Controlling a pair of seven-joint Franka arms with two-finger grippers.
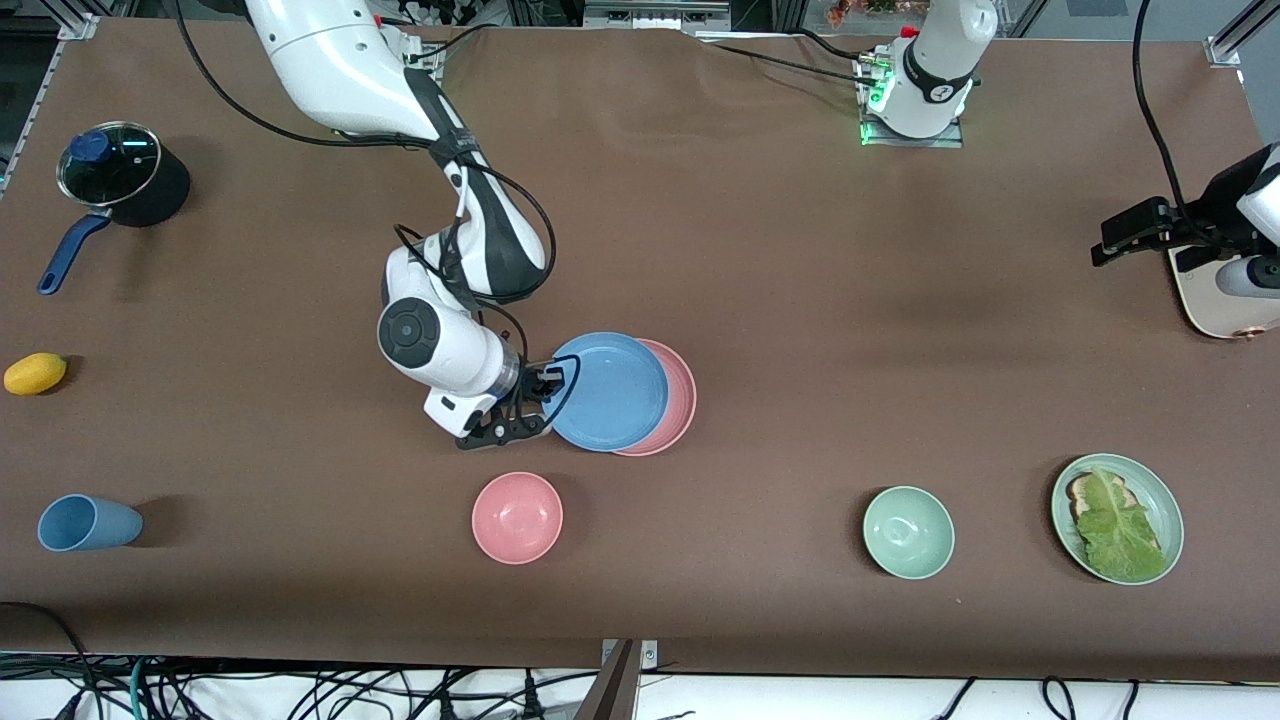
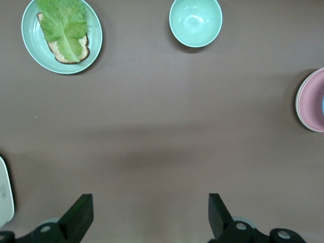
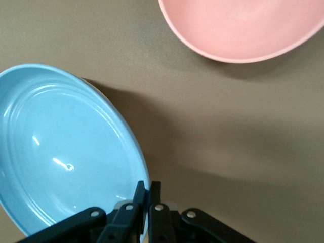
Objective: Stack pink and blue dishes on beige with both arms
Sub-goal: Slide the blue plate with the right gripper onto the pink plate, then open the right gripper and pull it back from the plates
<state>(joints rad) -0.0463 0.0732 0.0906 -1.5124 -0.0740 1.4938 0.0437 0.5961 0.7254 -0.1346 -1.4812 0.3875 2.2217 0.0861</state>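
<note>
My right gripper [image 1: 550,386] [image 3: 147,190] is shut on the rim of the sky-blue plate [image 1: 608,391] [image 3: 55,152]. The blue plate lies over the pale pink plate [image 1: 680,400] [image 2: 314,100], shifted a little toward the right arm's end, so only a pink crescent shows. In the left wrist view a thin cream rim of the beige plate [image 2: 297,104] peeks out under the pink one; the rest of it is hidden. My left gripper [image 1: 1105,248] [image 2: 150,212] hangs open with nothing between its fingers, over the table's left-arm end.
Nearer the front camera stand a pink bowl [image 1: 517,517] [image 3: 243,25], a green bowl [image 1: 908,532] [image 2: 195,21] and a green plate with lettuce [image 1: 1117,518] [image 2: 62,35]. Toward the right arm's end are a blue cup [image 1: 85,523], a lemon [image 1: 35,373] and a lidded pot [image 1: 120,180].
</note>
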